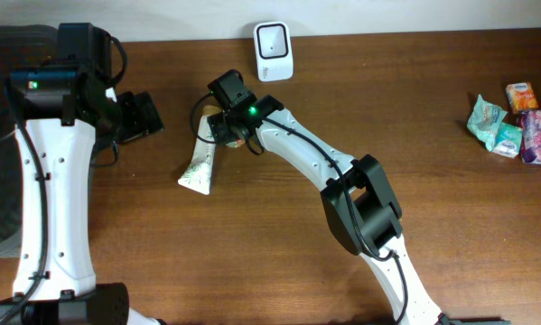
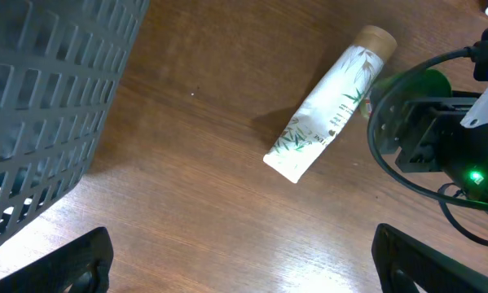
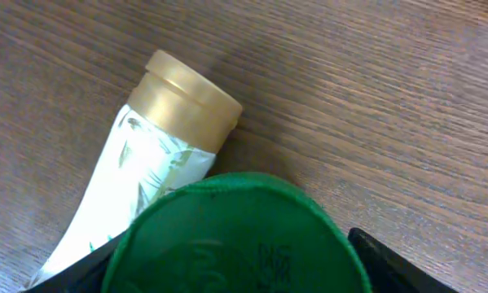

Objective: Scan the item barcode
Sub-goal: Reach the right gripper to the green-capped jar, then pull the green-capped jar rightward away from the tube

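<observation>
A: Brown wooden table (image 1: pixel 252 262), pale strip beyond its back edge. Starting at the right gripper (image 1: pixel 220 126)?

B: Yes. Poised low over the cap (image 3: pixel 186 98) end of the tube (image 2: pixel 325 106). Dark fingers (image 3: pixel 406 268) just showing at either lower corner of the wrist view, apart rather than pinched flat.

A: Holding anything?

B: Cannot tell. Between those fingers, a green rounded thing (image 3: pixel 235 236), filling the near field. A separate item, not part of the gripper, but whether the jaws have hold of it is unclear.

A: And the tube itself?

B: Lying flat directly beneath and just ahead of the gripper, tan cap nearest the jaws, crimped tail pointing away. Not lifted.

A: Why come in at the cap end?

B: Probably for the green thing beside the cap, not the tube itself.

A: Further out?

B: Just beyond the gripper, near the table's back edge, a white device (image 1: pixel 274 50), likely the scanner. A short carry, by the look of it.

A: Other arm?

B: Off to one side of the right one, near but apart, the left gripper (image 1: pixel 148 117), spread wide with nothing between its fingers. Seemingly parked clear to leave room. Grey basket (image 2: pixel 48 106) beside it.

A: Anything else?

B: Well away on the opposite side, a cluster of small packets (image 1: pixel 514 122), lying loose.
</observation>
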{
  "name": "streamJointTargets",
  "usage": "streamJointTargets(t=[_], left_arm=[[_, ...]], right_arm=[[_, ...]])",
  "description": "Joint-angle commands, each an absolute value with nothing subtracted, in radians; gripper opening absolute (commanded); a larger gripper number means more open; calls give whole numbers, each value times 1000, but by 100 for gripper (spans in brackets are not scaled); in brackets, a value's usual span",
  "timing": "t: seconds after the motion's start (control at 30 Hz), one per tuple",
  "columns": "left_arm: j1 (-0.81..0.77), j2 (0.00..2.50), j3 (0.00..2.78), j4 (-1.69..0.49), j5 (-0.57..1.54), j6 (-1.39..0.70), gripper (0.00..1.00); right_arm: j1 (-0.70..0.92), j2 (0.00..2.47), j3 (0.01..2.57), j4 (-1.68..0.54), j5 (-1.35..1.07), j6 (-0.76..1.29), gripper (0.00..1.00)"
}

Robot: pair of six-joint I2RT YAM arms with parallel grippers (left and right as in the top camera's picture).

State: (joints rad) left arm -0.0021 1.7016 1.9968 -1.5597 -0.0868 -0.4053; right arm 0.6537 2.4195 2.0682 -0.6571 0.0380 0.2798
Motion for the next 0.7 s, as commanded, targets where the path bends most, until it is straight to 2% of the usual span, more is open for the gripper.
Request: streamJointTargets(t=[0.0, 0.07, 0.17, 0.3, 0.4, 0.67], left_arm=[[5, 1684, 1997, -1560, -95, -411, 99], [5, 1684, 1997, -1561, -95, -411, 99], [5, 1684, 1997, -1560, -95, -411, 99], [5, 1684, 1997, -1561, -95, -411, 99], [5, 1684, 1997, -1561, -95, -411, 99], [5, 1684, 1997, -1561, -95, -411, 99]], right_arm=[[660, 2430, 2081, -670, 68, 266, 67], [660, 2424, 2093, -693, 64, 270, 66], [659, 2393, 2115, -750, 65, 270, 58], [659, 2360, 2115, -867, 65, 270, 58], [647, 2360, 2115, -989, 65, 270, 54], [434, 2342, 2115, -1276, 65, 237, 55]])
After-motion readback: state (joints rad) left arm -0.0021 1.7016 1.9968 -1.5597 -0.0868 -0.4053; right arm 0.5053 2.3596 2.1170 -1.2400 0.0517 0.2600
